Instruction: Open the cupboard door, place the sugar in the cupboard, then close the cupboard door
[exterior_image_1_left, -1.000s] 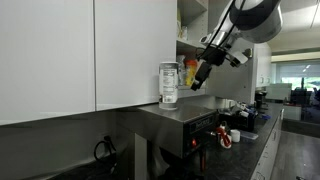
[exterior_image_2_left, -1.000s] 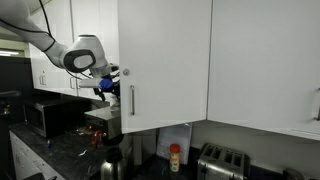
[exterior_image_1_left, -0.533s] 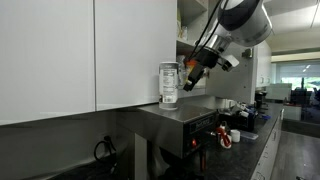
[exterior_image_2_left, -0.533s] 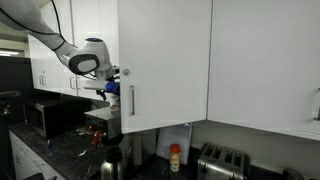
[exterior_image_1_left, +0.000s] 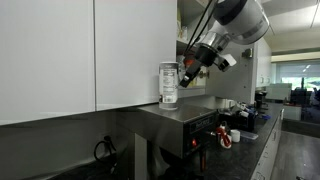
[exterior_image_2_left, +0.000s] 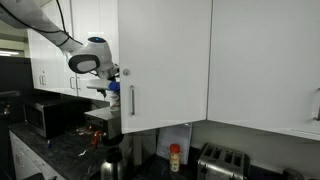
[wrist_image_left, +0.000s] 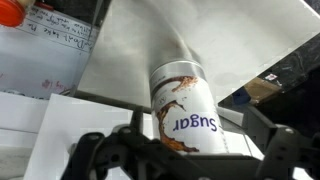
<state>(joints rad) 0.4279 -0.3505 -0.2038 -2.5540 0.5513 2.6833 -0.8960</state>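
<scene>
The sugar (wrist_image_left: 185, 115) is a white printed jar with a "Sugar" label that reads upside down in the wrist view. It stands upright (exterior_image_1_left: 168, 84) on top of a grey metal unit, right at the edge of the white cupboard door (exterior_image_1_left: 135, 50). My gripper (wrist_image_left: 188, 150) is open, just short of the jar and not touching it. In an exterior view the gripper (exterior_image_1_left: 190, 70) hangs just beside the jar. The cupboard (exterior_image_1_left: 190, 25) shows a shelf with packages. From the other side, the jar shows just beside the door (exterior_image_2_left: 165, 60) with its silver handle (exterior_image_2_left: 131, 100), with the gripper (exterior_image_2_left: 110, 88) at its edge.
A grey metal unit (exterior_image_1_left: 175, 125) sits below the jar. On the counter are a red mug (exterior_image_1_left: 226, 139), a toaster (exterior_image_2_left: 220, 160), a small spice bottle (exterior_image_2_left: 175, 157), a kettle (exterior_image_2_left: 110, 162) and a microwave (exterior_image_2_left: 55, 115). More white doors (exterior_image_2_left: 265, 60) flank the cupboard.
The arm has swung in toward the jar. The open gripper now stands closer to the sugar. The jar and the door have not moved.
</scene>
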